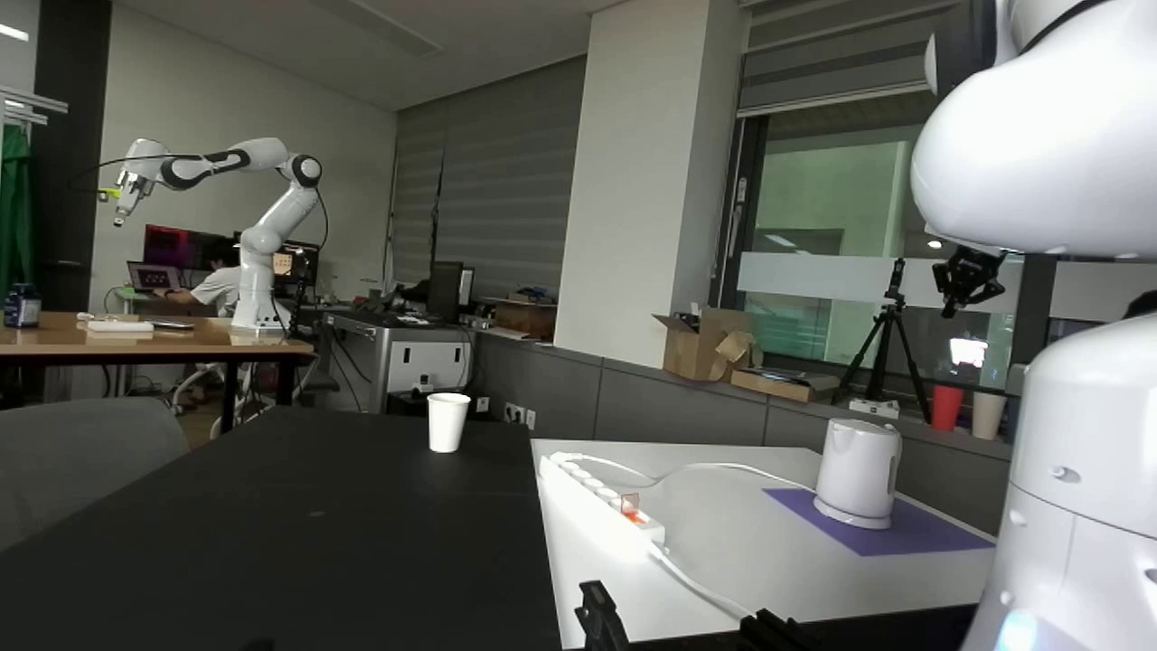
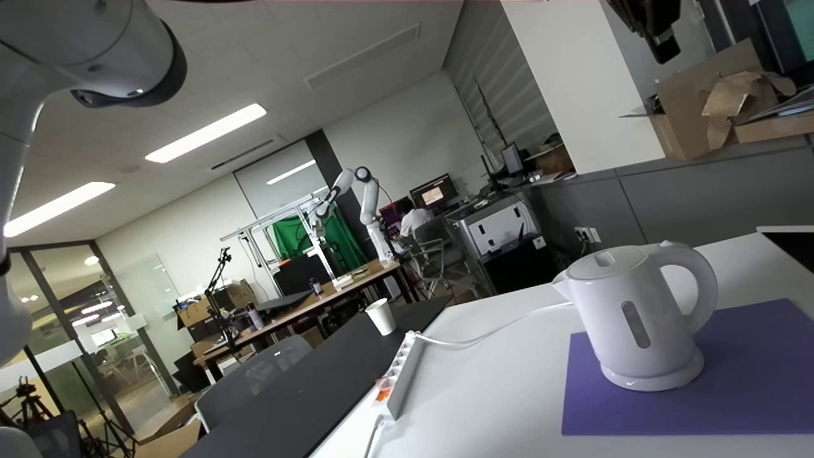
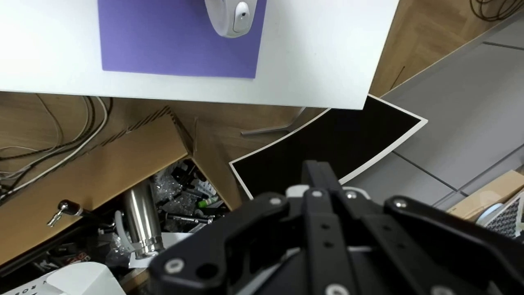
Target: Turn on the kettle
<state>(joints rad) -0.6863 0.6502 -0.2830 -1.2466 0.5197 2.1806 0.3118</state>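
The white kettle (image 1: 854, 475) stands upright on a purple mat (image 1: 931, 533) on the white table. It also stands there in an exterior view (image 2: 636, 318), with its lid closed and its handle at the right. In the wrist view only one end of the kettle (image 3: 225, 18) shows at the top edge, with a white oval part bearing a dark dot; the rest is cut off. My gripper (image 3: 319, 166) is shut with its fingertips together and nothing between them. In both exterior views the gripper (image 1: 969, 280) (image 2: 661, 48) is in the air, well above and apart from the kettle.
A white power strip (image 2: 402, 375) with a cord lies on the white table, beside a black table (image 1: 362, 524) with a white cup (image 1: 446, 423). In the wrist view an open cardboard box (image 3: 114, 159) and a black panel (image 3: 311, 143) lie beyond the table edge.
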